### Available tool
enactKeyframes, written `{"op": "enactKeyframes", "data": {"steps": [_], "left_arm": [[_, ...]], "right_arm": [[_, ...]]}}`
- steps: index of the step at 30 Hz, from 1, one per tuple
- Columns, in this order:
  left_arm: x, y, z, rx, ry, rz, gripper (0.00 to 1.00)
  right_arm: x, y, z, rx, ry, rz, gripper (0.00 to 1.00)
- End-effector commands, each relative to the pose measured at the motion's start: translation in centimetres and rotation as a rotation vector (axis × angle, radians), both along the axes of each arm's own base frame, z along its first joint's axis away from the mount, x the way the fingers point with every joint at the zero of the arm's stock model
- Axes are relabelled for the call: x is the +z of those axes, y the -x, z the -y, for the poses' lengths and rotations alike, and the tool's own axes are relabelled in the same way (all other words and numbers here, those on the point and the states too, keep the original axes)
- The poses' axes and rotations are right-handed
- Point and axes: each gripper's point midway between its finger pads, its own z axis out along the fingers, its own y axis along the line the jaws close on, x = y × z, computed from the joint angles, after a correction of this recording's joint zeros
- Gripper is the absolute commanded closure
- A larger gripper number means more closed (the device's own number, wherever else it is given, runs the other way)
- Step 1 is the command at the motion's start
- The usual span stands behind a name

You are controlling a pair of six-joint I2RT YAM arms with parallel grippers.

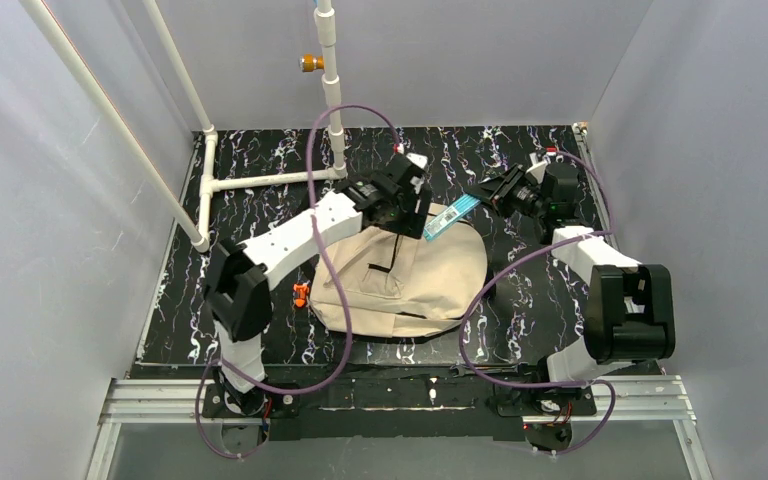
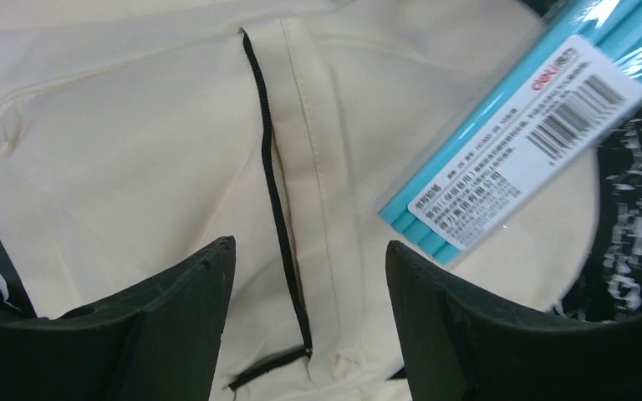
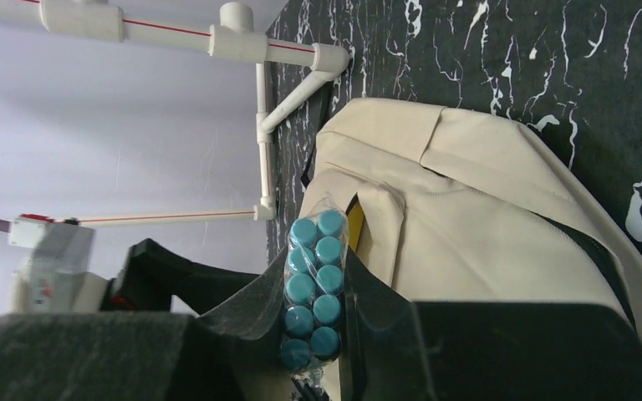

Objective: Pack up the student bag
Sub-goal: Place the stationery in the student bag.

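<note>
The beige student bag [image 1: 400,280] lies flat mid-table; its cream fabric and black zip [image 2: 276,192] fill the left wrist view, and it also shows in the right wrist view [image 3: 501,217]. My left gripper [image 1: 405,215] hovers open over the bag's far end, jaws apart either side of the zip [image 2: 309,284]. My right gripper [image 1: 490,195] is shut on a clear pack of turquoise pencils [image 1: 450,217], held slanting over the bag's far right edge. The pack's barcode label shows in the left wrist view [image 2: 518,142]; its round ends show between the right fingers [image 3: 316,284].
A small orange object [image 1: 300,294] lies on the black marbled table [image 1: 540,300] left of the bag. A white pipe frame [image 1: 260,180] stands at the back left. Grey walls enclose the sides. Purple cables loop over both arms.
</note>
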Motion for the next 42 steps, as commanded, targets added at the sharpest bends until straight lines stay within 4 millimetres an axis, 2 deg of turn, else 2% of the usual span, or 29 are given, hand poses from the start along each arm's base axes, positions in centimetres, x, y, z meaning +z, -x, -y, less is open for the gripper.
{"op": "enactKeyframes", "data": {"steps": [1, 4, 7, 11, 17, 19, 27, 29, 30, 31, 32, 34, 37, 42], "left_arm": [[-0.3, -1.3, -1.1, 0.036, -0.144, 0.070, 0.40], [-1.3, -2.1, -1.4, 0.027, -0.211, 0.097, 0.47], [-2.0, -2.8, -2.3, 0.038, -0.292, 0.127, 0.59], [-2.0, -3.3, -3.5, 0.074, -0.353, 0.163, 0.66], [-2.9, -4.1, -4.0, 0.063, -0.440, 0.164, 0.80], [-3.1, -3.9, -3.7, 0.042, -0.445, 0.142, 0.81], [-4.2, -3.1, -1.7, -0.061, -0.403, 0.061, 0.62], [-4.5, -2.8, -1.6, -0.067, -0.416, 0.025, 0.60], [-4.8, -2.5, -1.5, -0.075, -0.414, 0.008, 0.63], [-5.0, -2.5, -1.5, -0.072, -0.417, 0.003, 0.70], [-5.0, -2.6, -1.8, -0.058, -0.425, 0.009, 0.82], [-4.7, -2.7, -2.1, -0.043, -0.434, 0.023, 1.00], [-3.5, -2.7, -2.3, -0.030, -0.418, 0.051, 1.00], [-1.5, -2.8, -1.7, 0.010, -0.274, 0.141, 1.00]], "right_arm": [[0.5, -0.5, -1.0, 0.034, -0.069, 0.076, 0.91], [-0.7, -0.1, -1.1, 0.046, -0.054, 0.062, 0.91], [-1.8, 0.5, -1.6, 0.068, -0.046, 0.042, 0.91], [-2.1, 0.7, -2.9, 0.100, -0.049, 0.048, 0.91], [-2.4, 0.4, -4.0, 0.107, -0.080, 0.037, 0.91], [-2.7, 0.1, -4.0, 0.097, -0.084, 0.031, 0.91], [-3.2, -0.6, -4.8, 0.105, -0.107, 0.027, 0.91], [-3.4, -0.5, -4.8, 0.111, -0.103, 0.026, 0.91], [-3.5, -0.4, -4.8, 0.115, -0.101, 0.025, 0.91], [-3.5, -0.4, -4.9, 0.116, -0.101, 0.025, 0.91], [-3.5, -0.3, -4.9, 0.118, -0.102, 0.023, 0.91], [-3.5, -0.2, -5.1, 0.120, -0.103, 0.022, 0.91], [-3.2, -0.3, -5.7, 0.122, -0.113, 0.026, 0.91], [-2.2, -0.9, -7.2, 0.114, -0.209, 0.029, 0.90]]}}
